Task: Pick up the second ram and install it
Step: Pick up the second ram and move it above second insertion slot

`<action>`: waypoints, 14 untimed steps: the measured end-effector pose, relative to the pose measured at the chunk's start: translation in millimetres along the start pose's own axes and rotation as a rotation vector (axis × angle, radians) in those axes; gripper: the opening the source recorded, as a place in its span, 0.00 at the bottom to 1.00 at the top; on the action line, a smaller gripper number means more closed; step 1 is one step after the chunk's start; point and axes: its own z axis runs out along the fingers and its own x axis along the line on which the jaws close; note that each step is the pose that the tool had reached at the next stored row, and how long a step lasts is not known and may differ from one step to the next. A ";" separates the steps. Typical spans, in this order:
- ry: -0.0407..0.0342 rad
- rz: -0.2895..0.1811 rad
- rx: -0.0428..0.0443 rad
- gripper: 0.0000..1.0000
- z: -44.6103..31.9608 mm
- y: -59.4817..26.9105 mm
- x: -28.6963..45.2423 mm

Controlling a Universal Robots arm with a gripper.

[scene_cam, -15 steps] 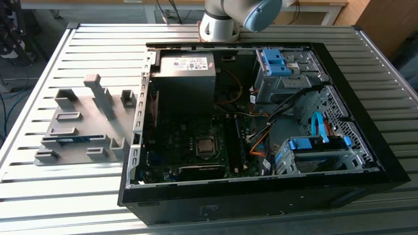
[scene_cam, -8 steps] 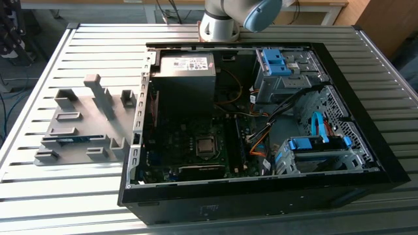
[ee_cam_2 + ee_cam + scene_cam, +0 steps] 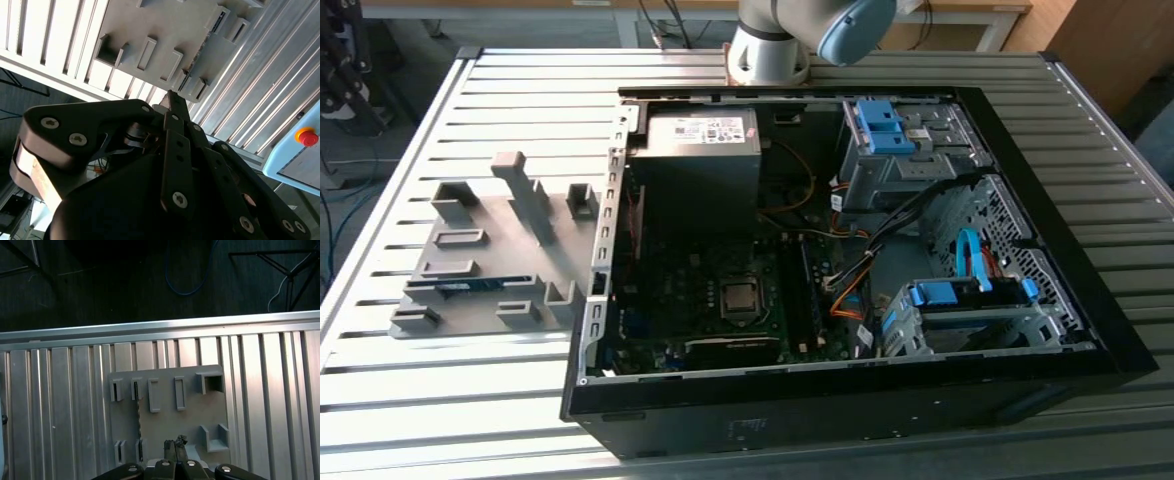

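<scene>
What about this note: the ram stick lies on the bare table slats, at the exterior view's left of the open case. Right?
Not quite: the ram stick sits in a slot of the grey tray, not on bare slats, as the exterior view shows. It is at that view's left of the open case.

No print is legible. The white rectangular paper label (image 3: 703, 129) on the grey metal power-supply box (image 3: 670, 151), inside the open black computer case (image 3: 854, 410), carries lines too small to make out.
</scene>
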 end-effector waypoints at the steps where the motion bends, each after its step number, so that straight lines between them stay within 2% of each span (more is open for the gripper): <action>1: 0.0000 0.000 0.0000 0.11 0.1 -0.1 0.0; 11: -0.0001 0.000 0.0001 0.11 0.1 0.0 0.0; 12: 0.0000 -0.001 0.0001 0.17 0.1 -0.1 0.0; 13: 0.0000 -0.001 0.0000 0.17 0.1 0.0 0.0; 14: -0.0001 -0.001 0.0000 0.23 0.1 0.0 0.0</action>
